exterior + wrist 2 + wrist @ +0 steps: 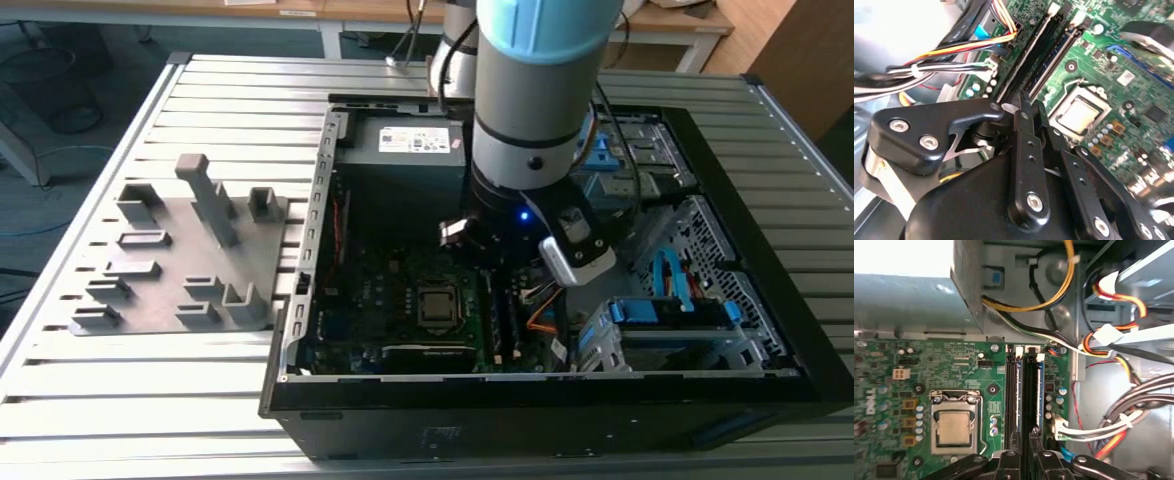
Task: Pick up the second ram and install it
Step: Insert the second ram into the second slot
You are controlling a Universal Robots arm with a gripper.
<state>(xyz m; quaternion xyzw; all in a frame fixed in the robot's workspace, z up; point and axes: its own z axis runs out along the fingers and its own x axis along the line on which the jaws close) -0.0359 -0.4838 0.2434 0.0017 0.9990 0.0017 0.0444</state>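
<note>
Jaws are set narrow. In the first wrist view the gripper [1025, 434] has its two fingers [1013, 452] slightly apart over the ends of the ram slots, holding nothing. The ram is seen edge-on, a thin dark strip running away from the tips along the slot row, approx. in line w/ it. Can't tell if it's fully seated. In the second wrist view the gripper [1029, 102] shows the same: black tips close together, right over the dark slots.

Just beside the ram sits another long black slot [1011, 390] w/ white clips at its far end. Next to that is the CPU socket [956, 427], silver lid in a metal frame, on the green motherboard [929, 365]. On the other side of the ram a yellow/orange/white cable bundle [1114, 297] loops past the board edge.

In the exterior view the arm [534, 90] reaches down into the open PC case [561, 395], wrist approx. above the board's middle. The grey fixture [174, 260] w/ upright blocks lies on the ribbed table [134, 400] at the exterior view's left, well apart from the gripper.
</note>
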